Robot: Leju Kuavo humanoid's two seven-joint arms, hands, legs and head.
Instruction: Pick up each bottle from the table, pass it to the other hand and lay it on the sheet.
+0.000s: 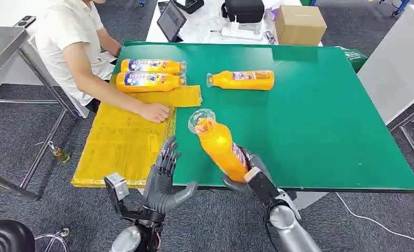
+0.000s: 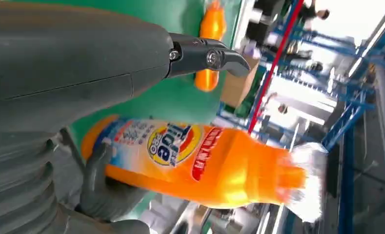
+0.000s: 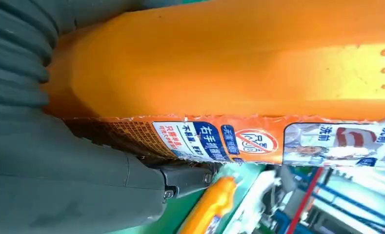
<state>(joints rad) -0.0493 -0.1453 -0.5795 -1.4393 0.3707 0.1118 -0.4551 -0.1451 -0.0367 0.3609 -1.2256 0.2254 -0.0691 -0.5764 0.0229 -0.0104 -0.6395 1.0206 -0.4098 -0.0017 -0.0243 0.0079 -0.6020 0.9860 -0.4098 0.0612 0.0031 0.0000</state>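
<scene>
Orange plastic detergent bottle (image 1: 220,148) sat gripped in your right hand (image 1: 253,178), near edge; left hand (image 1: 164,181) was spread, holding nothing.

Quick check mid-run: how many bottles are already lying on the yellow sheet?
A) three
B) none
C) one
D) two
D: two bottles lie side by side on the yellow sheet; a third bottle is on the bare green table, and the right hand holds a fourth.

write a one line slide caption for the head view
Right hand holds an orange bottle up beside the open left hand, while two bottles lie on the yellow sheet.
</scene>
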